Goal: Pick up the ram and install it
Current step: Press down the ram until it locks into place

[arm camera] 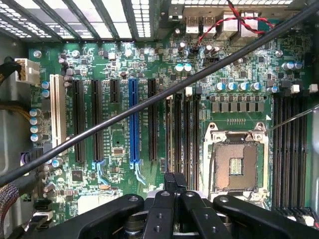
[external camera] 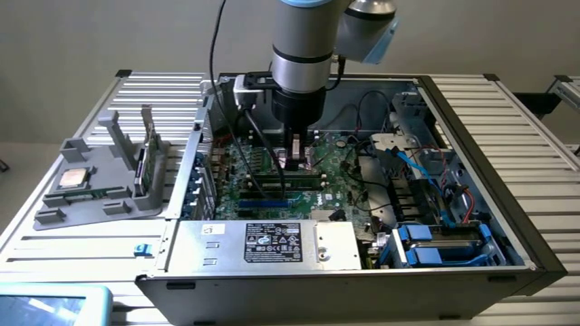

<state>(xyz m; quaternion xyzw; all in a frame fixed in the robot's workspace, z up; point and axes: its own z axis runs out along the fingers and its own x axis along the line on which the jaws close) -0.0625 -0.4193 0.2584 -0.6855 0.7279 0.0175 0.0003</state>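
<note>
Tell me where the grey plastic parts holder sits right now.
In the exterior view, the grey plastic parts holder rests on the slatted aluminium table at that view's left, beside the open computer case.

The motherboard [arm camera: 124,55] is deep green, speckled with silver solder dots and small teal-topped capacitors. One expansion slot [arm camera: 133,122] is bright blue among black ones, and another slot [arm camera: 54,114] is white. A red-and-black twisted wire [arm camera: 239,22] loops near the ports. The gripper [arm camera: 174,191] is black. In the exterior view, the drive brackets [external camera: 426,244] are blue, the holder tray [external camera: 100,176] plain grey (a matte tone), the arm [external camera: 303,47] silver and black.
</note>
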